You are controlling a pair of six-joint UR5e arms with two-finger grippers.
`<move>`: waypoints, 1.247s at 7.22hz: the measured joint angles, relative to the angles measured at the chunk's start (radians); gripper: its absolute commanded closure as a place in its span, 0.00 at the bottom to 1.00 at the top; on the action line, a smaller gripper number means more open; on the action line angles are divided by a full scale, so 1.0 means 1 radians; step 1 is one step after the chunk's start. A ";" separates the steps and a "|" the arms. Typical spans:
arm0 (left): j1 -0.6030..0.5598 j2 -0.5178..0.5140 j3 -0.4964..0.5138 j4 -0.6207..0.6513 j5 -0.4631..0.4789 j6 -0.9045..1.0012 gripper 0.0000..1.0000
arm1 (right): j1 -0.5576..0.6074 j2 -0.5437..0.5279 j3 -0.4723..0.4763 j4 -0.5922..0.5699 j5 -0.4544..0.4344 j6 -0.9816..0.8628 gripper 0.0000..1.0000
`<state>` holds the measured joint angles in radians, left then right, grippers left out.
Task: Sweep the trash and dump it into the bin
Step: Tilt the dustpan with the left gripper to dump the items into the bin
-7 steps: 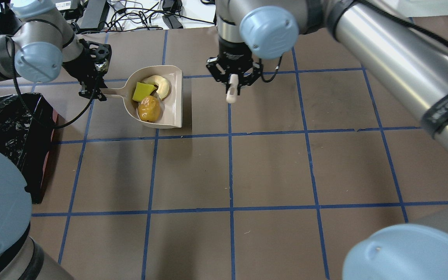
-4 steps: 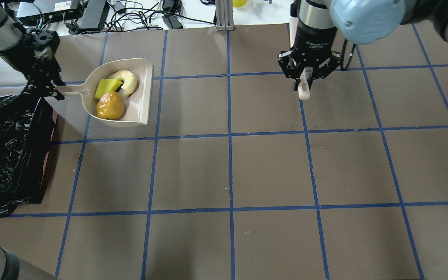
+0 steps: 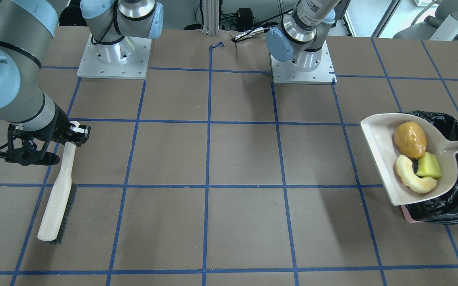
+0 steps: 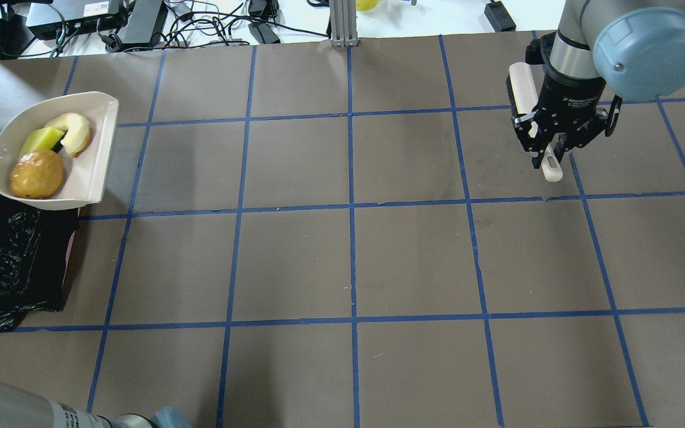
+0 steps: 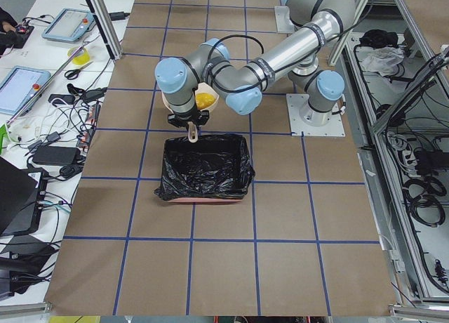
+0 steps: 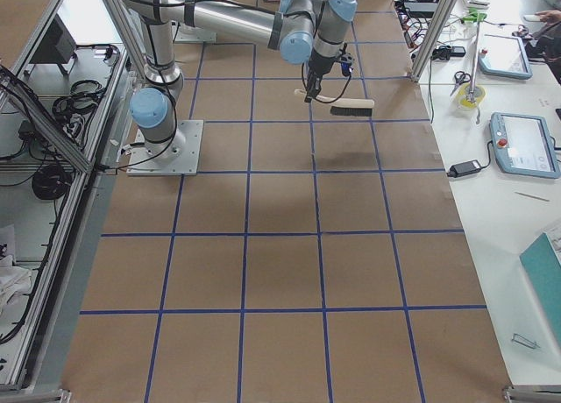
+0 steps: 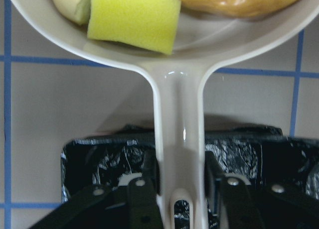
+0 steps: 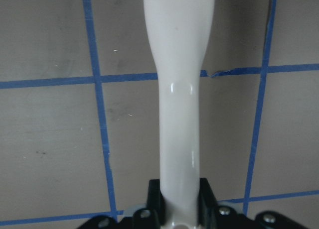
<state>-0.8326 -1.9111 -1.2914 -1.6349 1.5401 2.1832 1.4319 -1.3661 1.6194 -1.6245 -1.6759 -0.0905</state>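
Observation:
My left gripper (image 7: 180,191) is shut on the handle of the beige dustpan (image 4: 90,172), which it holds level in the air. The handle is over the bin (image 4: 3,255), a pink box lined with a black bag, also in the front view (image 3: 443,202). The pan hangs just past the bin's edge. It carries the golden-brown lump (image 4: 36,174), the yellow sponge chunk (image 4: 42,139) and the pale melon-like slice (image 4: 76,132). My right gripper (image 4: 547,151) is shut on the handle of a white brush (image 3: 58,198), far off on the table's right side.
The brown table (image 4: 348,255) has a blue tape grid. Cables and power supplies (image 4: 140,21) lie beyond its far edge. The two arm bases (image 3: 113,59) stand on the robot's side of the table.
My left gripper has carried the loaded dustpan to the left, up to the bin. My right arm has moved far to the right with the brush.

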 measured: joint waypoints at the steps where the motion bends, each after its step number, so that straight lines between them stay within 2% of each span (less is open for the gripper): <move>1: 0.043 -0.010 0.052 0.004 0.064 0.014 1.00 | -0.053 0.001 0.021 -0.021 -0.001 -0.059 1.00; 3: 0.076 -0.013 0.109 0.068 0.222 0.022 1.00 | -0.154 0.005 0.081 -0.088 0.000 -0.177 1.00; 6: 0.073 -0.013 0.110 0.180 0.448 0.029 1.00 | -0.189 0.031 0.176 -0.280 -0.003 -0.250 1.00; 9: 0.064 -0.027 0.071 0.367 0.661 0.031 1.00 | -0.213 0.075 0.180 -0.311 -0.001 -0.251 1.00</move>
<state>-0.7683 -1.9385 -1.2206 -1.2676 2.2008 2.2145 1.2191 -1.2912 1.7998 -1.9354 -1.6769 -0.3411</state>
